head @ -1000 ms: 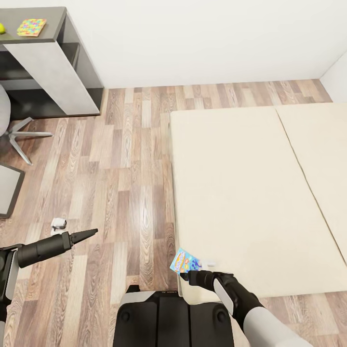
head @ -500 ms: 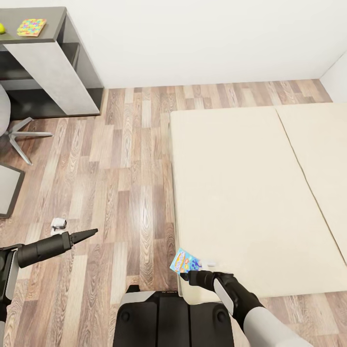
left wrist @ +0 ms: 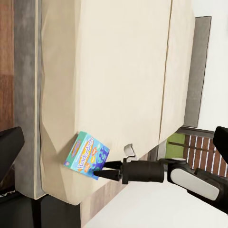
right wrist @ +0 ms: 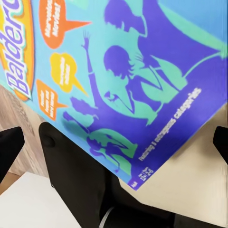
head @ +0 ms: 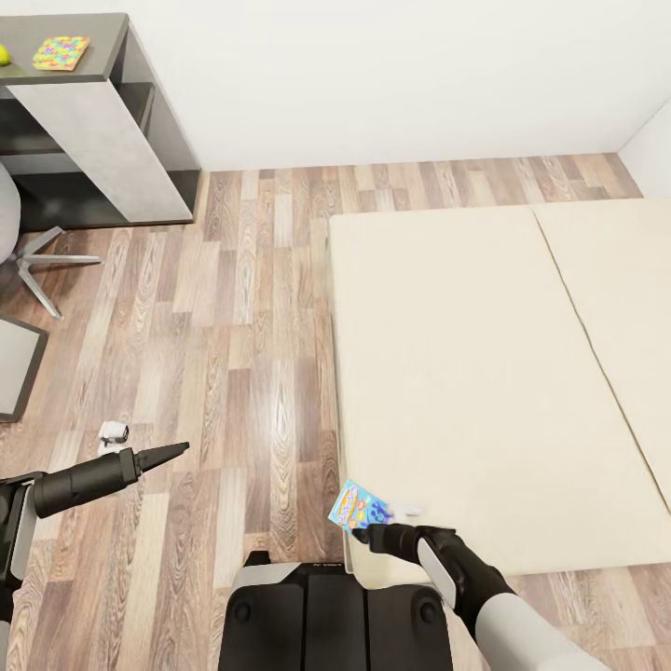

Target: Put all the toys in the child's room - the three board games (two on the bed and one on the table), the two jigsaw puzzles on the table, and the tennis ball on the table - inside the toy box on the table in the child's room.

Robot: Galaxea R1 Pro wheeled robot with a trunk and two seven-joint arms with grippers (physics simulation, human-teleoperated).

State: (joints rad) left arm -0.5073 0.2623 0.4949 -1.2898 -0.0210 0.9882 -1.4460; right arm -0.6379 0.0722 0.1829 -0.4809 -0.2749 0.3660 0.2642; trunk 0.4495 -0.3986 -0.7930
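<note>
A blue board game box [head: 359, 507] lies on the near left corner of the cream bed [head: 485, 373]. My right gripper [head: 366, 534] hovers just at its near edge, open, its fingertips [right wrist: 9, 147] spread wide on either side of the box's blue and purple cover [right wrist: 128, 80]. The left wrist view shows the same box [left wrist: 87, 155] with the right gripper [left wrist: 103, 171] pointing at its edge. Off to the left, my left gripper [head: 175, 451] hangs open over the wooden floor, holding nothing. On the dark desk [head: 112, 37] at the far left lie a colourful jigsaw puzzle [head: 61, 52] and a yellow-green tennis ball [head: 4, 56].
A swivel chair's base [head: 42, 256] stands below the desk, and a grey panel [head: 17, 368] sits at the left edge. A small white object [head: 114, 431] near my left arm is its wrist camera. Another white bit [head: 407, 511] beside the box is my right arm's wrist camera mount.
My right gripper has drawn back slightly toward the robot and to the right; the board game stays where it was. The left arm has not moved.
</note>
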